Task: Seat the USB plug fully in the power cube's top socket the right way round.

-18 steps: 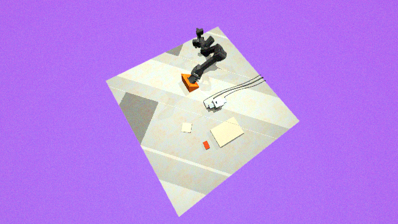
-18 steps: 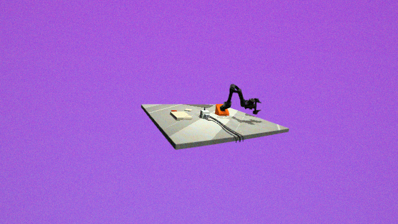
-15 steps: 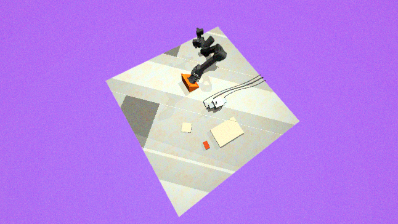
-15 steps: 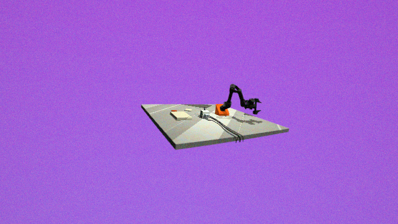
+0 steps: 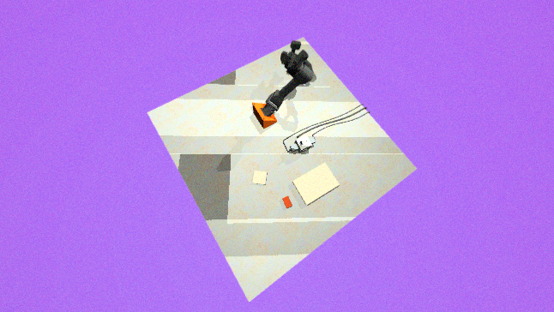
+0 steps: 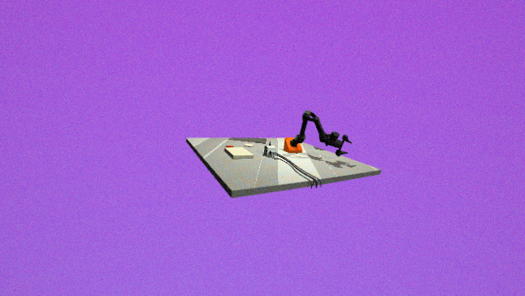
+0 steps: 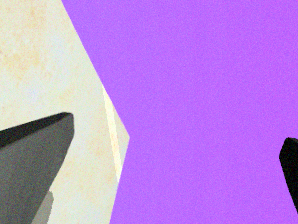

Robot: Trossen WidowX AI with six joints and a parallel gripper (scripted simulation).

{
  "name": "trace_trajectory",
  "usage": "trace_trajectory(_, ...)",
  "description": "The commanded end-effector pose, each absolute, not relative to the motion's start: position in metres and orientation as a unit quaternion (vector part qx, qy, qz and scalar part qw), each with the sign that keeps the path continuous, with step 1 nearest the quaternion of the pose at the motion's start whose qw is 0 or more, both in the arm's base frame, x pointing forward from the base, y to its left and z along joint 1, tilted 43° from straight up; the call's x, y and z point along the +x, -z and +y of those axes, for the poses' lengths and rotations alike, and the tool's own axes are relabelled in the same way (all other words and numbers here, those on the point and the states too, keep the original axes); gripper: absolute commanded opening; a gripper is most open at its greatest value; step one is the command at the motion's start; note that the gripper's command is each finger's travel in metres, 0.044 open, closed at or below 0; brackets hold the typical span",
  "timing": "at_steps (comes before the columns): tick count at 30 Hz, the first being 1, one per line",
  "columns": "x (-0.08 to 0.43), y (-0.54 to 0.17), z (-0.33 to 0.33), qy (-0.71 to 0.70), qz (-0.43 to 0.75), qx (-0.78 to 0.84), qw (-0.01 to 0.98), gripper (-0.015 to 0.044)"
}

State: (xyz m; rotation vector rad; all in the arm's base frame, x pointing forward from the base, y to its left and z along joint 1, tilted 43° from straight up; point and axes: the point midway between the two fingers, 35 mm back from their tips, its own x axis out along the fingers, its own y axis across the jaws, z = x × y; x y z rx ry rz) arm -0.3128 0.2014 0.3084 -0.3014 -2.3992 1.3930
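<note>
Plug [image 6: 270, 143]: appears as a small dark upright tip on top of the white cube [image 5: 304, 142] [image 6: 271, 149], mid-tabletop; too small to read which way round it is or how deep it sits. Dark cables [image 5: 330, 122] [image 6: 298, 167] run from the cube area over the tabletop [image 5: 257, 240] [image 6: 244, 179] [image 7: 30, 60] edge.

Fingers [image 5: 295, 45] [image 6: 340, 153]: spread almost fully, nothing held, well apart from the cube, near a tabletop corner.

Surroundings: orange base [image 5: 268, 124] [image 6: 296, 150] near the cube; cream slab [image 5: 316, 183] [image 6: 240, 153] on another side, with a cream tile [image 5: 260, 177] [image 6: 249, 145] and red block [image 5: 287, 202] [image 6: 229, 146] farther off. Cables border the cube's approach
</note>
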Motion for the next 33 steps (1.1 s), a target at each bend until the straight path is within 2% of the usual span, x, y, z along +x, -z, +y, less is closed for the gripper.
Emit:
trace_trajectory(1,-0.291,-0.325,0.239,-0.546,-0.796,-0.141,0.221,0.0440)
trace_trajectory(12,-0.199,-0.367,0.330,-0.657,-0.619,-0.198,0.382,0.0440)
trace_trajectory(17,-0.122,-0.386,0.361,-0.645,-0.546,-0.228,0.484,0.0440)
trace_trajectory(23,-0.052,-0.385,0.377,-0.646,-0.464,-0.254,0.550,0.0440)
trace_trajectory(33,0.123,-0.355,0.373,-0.631,-0.174,-0.252,0.713,0.0440)
